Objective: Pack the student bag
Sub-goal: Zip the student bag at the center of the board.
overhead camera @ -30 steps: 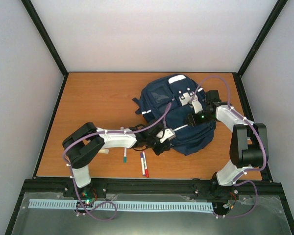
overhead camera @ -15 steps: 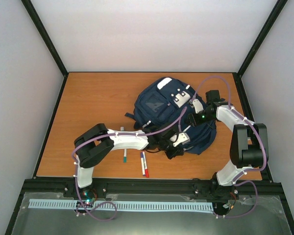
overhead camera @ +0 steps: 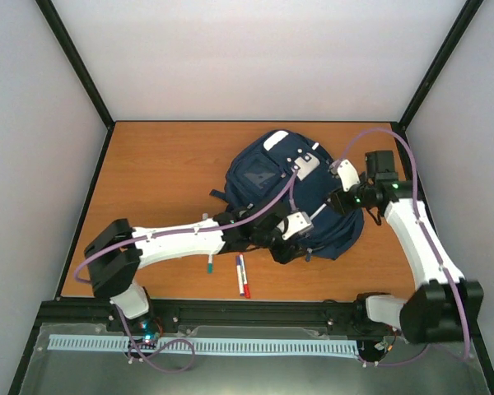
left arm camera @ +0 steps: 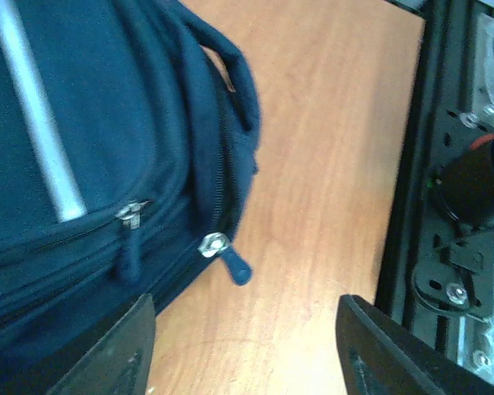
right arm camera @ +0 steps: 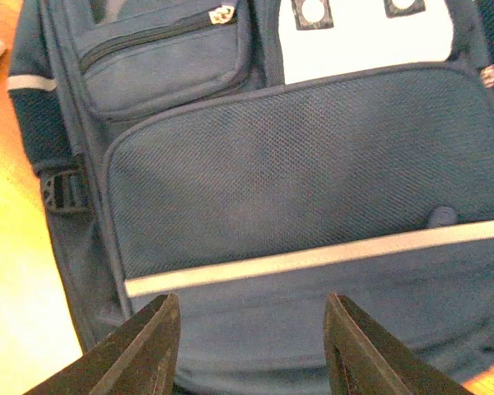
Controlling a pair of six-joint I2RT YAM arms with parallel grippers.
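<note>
The student bag (overhead camera: 280, 185), navy blue with a white stripe and white patches, lies flat on the wooden table at centre right. My left gripper (overhead camera: 290, 245) is at its near edge. In the left wrist view this gripper (left arm camera: 247, 362) is open over bare table, and the bag's zipper pull (left arm camera: 235, 265) lies just ahead of the fingers. My right gripper (overhead camera: 331, 200) hovers over the bag's right side. The right wrist view shows that gripper (right arm camera: 251, 350) open above the fabric below the mesh pocket (right arm camera: 296, 164) and stripe (right arm camera: 313, 259), touching nothing.
Three pens lie on the table left of the bag's near edge: a green-capped marker (overhead camera: 210, 263), a blue pen (overhead camera: 240, 267) and a red pen (overhead camera: 245, 285). A black frame rail (left arm camera: 412, 206) runs along the table's near edge. White walls enclose the table.
The bag shifted left and turned a little, then stayed. My left gripper went from shut to open at the bag's near edge. My right arm drew back to the right, jaws wider.
</note>
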